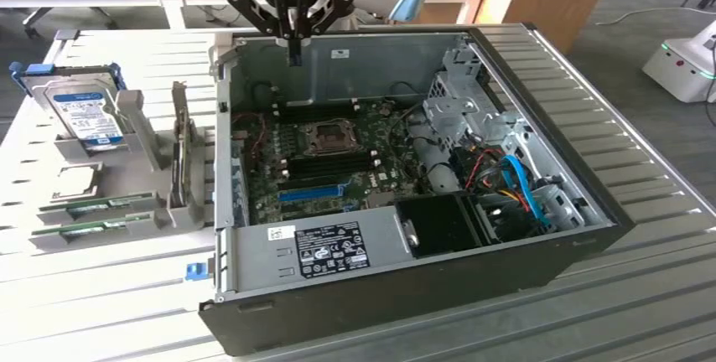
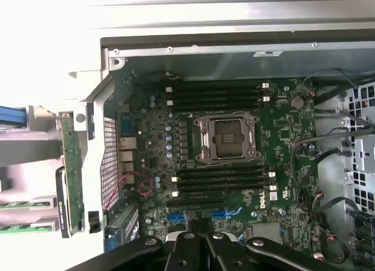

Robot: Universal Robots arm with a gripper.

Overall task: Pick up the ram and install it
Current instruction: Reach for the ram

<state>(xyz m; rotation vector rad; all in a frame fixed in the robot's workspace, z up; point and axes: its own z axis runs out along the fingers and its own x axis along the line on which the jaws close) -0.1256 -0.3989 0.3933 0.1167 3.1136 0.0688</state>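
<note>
In the exterior view, my tool [image 1: 293, 54] has its fingers pinched together with nothing between them. It hangs high over the motherboard in the open computer case [image 1: 448, 282]. Below the tool lies the motherboard [image 1: 370, 179], with the bare processor socket [image 1: 332, 136], black memory slots on either side of the socket, and a blue slot [image 1: 311, 192] farther out. Beyond those, the case holds a labelled metal cover [image 1: 335, 249], a black fan [image 1: 448, 224] and blue cables [image 1: 524, 186].

The case's side wall stands between the tool and the things out on the worktop [image 1: 101, 312]. Past that wall, toward the exterior view's left and well apart from the tool, a grey rack [image 1: 79, 218] holds the first ram stick [image 1: 109, 205]. The second ram stick [image 1: 99, 230] sits just beside it. An upright expansion card [image 1: 179, 148] and a hard drive [image 1: 90, 115] in a blue-handled bracket stand there too.

In the wrist view, the tool [image 2: 202, 227] is closed and empty, poised over the motherboard [image 2: 281, 136]. The blue slot [image 2: 179, 215] is nearest its tips, then a bank of black memory slots [image 2: 220, 180], then the processor socket [image 2: 227, 137]. Outside the case wall, the expansion card [image 2: 69, 177] stands between the case and the two ram sticks [image 2: 23, 205] [image 2: 23, 228].
</note>
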